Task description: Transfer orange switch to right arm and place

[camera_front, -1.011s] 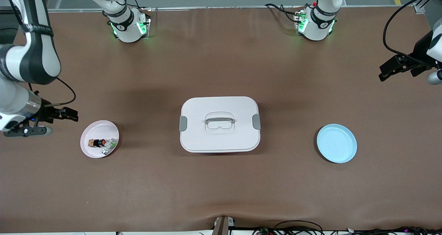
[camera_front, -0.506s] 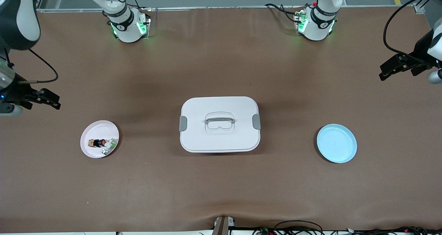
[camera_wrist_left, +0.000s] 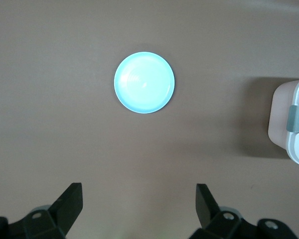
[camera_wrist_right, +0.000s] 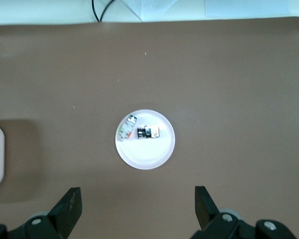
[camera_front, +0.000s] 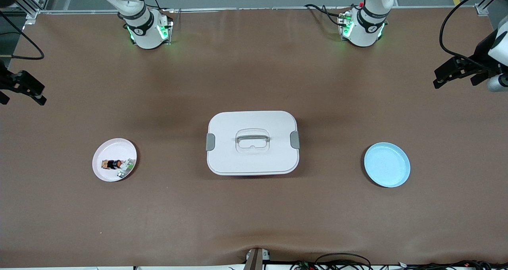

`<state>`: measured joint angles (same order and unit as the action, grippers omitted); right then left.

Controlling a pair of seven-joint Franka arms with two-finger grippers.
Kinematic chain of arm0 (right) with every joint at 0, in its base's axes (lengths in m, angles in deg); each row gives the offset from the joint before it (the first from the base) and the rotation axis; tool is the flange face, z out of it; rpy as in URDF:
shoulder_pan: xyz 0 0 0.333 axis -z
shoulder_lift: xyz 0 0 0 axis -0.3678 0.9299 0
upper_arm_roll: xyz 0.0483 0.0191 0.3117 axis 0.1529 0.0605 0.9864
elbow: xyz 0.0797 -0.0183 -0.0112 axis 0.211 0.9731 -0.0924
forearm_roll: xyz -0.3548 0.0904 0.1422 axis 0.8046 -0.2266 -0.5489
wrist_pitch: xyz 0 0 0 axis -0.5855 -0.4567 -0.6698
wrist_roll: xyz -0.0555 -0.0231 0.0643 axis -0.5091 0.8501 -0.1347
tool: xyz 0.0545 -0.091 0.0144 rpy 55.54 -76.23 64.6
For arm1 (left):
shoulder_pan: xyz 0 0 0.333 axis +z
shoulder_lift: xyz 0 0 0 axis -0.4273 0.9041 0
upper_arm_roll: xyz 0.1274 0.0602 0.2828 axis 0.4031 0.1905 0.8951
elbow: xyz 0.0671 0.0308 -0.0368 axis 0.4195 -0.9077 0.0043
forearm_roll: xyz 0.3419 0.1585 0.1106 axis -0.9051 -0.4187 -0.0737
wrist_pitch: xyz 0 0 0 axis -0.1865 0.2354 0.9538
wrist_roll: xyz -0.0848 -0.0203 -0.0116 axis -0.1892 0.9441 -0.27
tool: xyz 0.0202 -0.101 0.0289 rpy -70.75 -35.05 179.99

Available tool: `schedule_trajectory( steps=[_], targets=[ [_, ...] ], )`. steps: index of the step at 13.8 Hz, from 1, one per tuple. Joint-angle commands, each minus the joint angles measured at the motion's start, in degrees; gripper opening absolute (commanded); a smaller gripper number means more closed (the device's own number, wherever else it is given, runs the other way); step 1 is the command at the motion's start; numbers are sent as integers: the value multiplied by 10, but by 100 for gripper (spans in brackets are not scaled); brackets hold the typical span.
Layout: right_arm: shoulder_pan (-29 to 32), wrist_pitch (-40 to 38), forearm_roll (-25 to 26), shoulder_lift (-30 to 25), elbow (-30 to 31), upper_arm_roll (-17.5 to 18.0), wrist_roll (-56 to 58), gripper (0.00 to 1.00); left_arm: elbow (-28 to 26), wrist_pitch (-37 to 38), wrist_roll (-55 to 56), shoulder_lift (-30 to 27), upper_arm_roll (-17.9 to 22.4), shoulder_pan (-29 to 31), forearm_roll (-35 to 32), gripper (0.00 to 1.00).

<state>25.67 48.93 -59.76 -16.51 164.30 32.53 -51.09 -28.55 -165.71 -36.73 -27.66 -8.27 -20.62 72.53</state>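
The orange switch (camera_front: 112,164) lies in a pink plate (camera_front: 104,174) toward the right arm's end of the table, next to a small green-white-grey part (camera_front: 126,166). In the right wrist view the switch (camera_wrist_right: 147,132) and the plate (camera_wrist_right: 144,157) lie well below my gripper. My right gripper (camera_front: 33,92) is open and empty, up over the table's edge at the right arm's end; its jaws (camera_wrist_right: 138,209) stand wide apart. My left gripper (camera_front: 439,77) is open and empty, high over the left arm's end, above a light blue plate (camera_wrist_left: 144,83).
A white lidded box (camera_front: 252,142) with grey clips and a handle sits mid-table; its edge shows in the left wrist view (camera_wrist_left: 295,122). The light blue plate (camera_front: 387,164) lies bare toward the left arm's end. Cables hang near both table ends.
My right gripper has risen and drawn away from the pink plate, toward the table's edge and the robots' side. My left gripper has shifted slightly. The switch has not moved.
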Motion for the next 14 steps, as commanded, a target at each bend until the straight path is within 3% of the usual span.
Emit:
schedule_trajectory(
  steps=[1, 4, 10, 14],
  targets=[
    [7, -17, -22, 42, -71, 0, -24, 100, 14, 11, -13, -2, -1, 4, 9, 100],
    [1, -38, -17, 44, -86, 0, -25, 100, 22, 11, -11, 1, -1, 2, 9, 100],
    [7, -172, -15, 21, -86, -2, -23, 100, 21, 23, -1, 2, -1, 1, 10, 100],
    [7, -196, -15, 20, -86, -3, -24, 100, 21, 24, -2, 2, -1, 2, 9, 100]
  ],
)
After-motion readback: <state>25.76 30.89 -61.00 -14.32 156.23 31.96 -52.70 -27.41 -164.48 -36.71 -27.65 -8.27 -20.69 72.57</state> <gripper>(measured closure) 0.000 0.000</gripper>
